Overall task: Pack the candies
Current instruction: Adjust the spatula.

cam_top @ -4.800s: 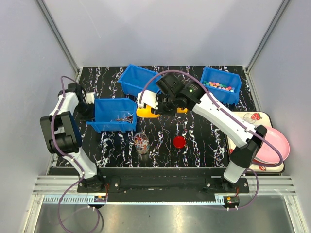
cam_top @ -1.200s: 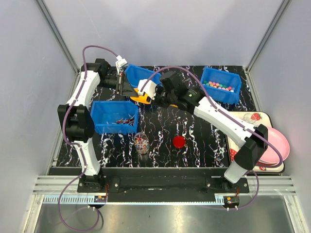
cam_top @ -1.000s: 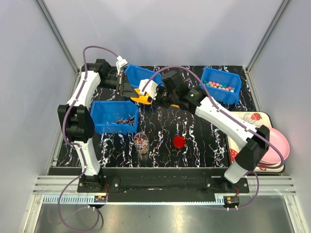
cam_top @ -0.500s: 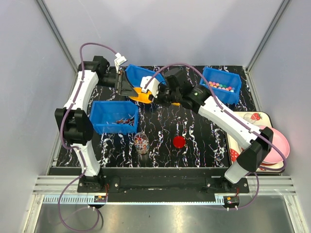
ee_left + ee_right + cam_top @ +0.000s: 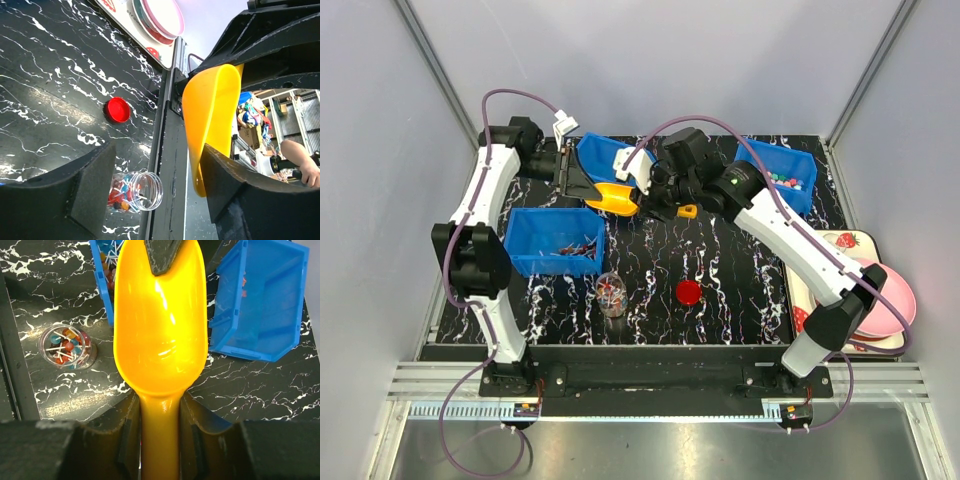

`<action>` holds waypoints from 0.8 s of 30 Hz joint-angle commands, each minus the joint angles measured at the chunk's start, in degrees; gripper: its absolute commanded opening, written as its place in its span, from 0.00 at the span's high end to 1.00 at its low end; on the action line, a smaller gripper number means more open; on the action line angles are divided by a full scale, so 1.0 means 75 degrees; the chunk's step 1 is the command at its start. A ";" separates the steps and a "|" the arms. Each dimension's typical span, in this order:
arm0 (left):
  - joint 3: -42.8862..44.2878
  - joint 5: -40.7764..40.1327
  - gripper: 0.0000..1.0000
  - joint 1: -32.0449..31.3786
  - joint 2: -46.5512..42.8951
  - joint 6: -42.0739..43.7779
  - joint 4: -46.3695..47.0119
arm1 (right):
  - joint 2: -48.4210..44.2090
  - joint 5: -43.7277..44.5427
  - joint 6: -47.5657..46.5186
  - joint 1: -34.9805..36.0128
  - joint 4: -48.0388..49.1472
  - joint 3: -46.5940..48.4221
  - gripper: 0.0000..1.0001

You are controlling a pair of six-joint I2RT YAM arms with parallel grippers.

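**Yellow scoop (image 5: 610,197) being gripped near the table's (image 5: 720,262) back edge**

The scoop's handle is being clamped by the right gripper (image 5: 667,196). The left gripper (image 5: 582,183) is being held with its jaws apart around the scoop's lip. Candies (image 5: 611,292) are being contained in a clear jar (image 5: 65,346) near the front edge.

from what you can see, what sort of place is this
Probably a robotics lab cell: left arm and right arm bolted to a marbled table, grey panel walls, blue bins holding candies.

Robotics laboratory test cell: grey panel walls (image 5: 650,60) and aluminium struts (image 5: 440,75) enclose a marbled desk (image 5: 650,262) carrying a left arm (image 5: 480,205) and right arm (image 5: 790,240) bolted at its edge.
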 commanded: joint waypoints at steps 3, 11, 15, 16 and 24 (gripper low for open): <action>0.0932 -0.0006 0.25 0.0859 -0.0067 0.0201 -0.1171 | -0.0199 -0.0286 0.0052 -0.0011 0.0541 0.0250 1.00; 0.0250 -0.3176 0.15 0.2231 -0.1085 -0.1615 0.1048 | -0.0351 0.0018 -0.0136 -0.0023 0.0413 -0.0302 1.00; -0.1466 -0.6315 0.05 0.2208 -0.2000 -0.2132 0.2273 | -0.0305 0.0171 -0.0218 -0.0035 0.0190 -0.0162 1.00; -0.1909 -0.6636 0.01 0.2208 -0.2163 -0.2109 0.2413 | -0.0304 0.0194 -0.0230 -0.0035 0.0062 -0.0115 1.00; -0.3155 -0.9014 0.01 0.2208 -0.2435 -0.2518 0.3492 | -0.0152 0.0125 -0.0230 -0.0035 -0.0185 0.0096 1.00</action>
